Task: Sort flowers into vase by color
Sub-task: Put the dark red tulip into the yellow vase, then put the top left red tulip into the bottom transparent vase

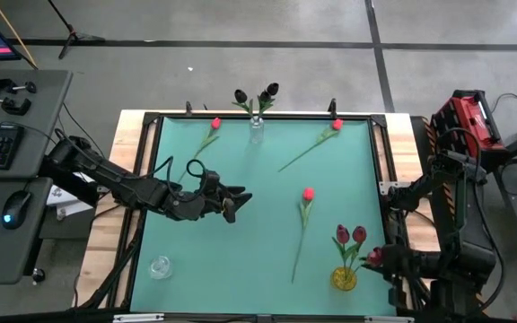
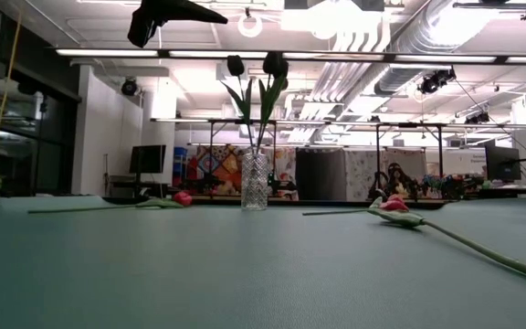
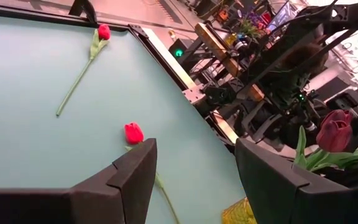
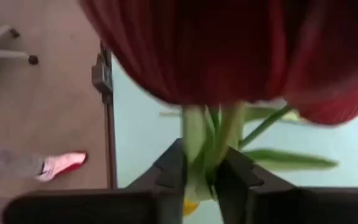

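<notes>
My right gripper [image 4: 207, 177] is at the table's near right corner [image 1: 377, 258], beside a yellow vase [image 1: 344, 279] that holds two dark maroon tulips [image 1: 350, 235]. It is shut on the green stem of a maroon tulip [image 4: 229, 43]. My left gripper [image 1: 233, 203] is open and empty, high above the table's left middle [image 2: 176, 14]. A clear vase [image 1: 256, 131] at the far edge holds three black tulips [image 1: 255, 94]. Three red tulips lie flat on the table: far left [image 1: 215, 123], far right [image 1: 337, 125] and middle [image 1: 308, 193]. My right gripper pinches the maroon tulip's green stem [image 4: 194, 146] between its two fingers, just below the head. The fingers lie across the stem. The head stands close in front of the wrist camera, and a bit of the yellow vase [image 4: 190, 207] shows beyond the fingers.
An empty clear glass vase [image 1: 160, 266] stands at the near left. The table has a black frame [image 1: 380, 161] along its edges. A desk with a keyboard and mouse [image 1: 12, 208] stands left of the table.
</notes>
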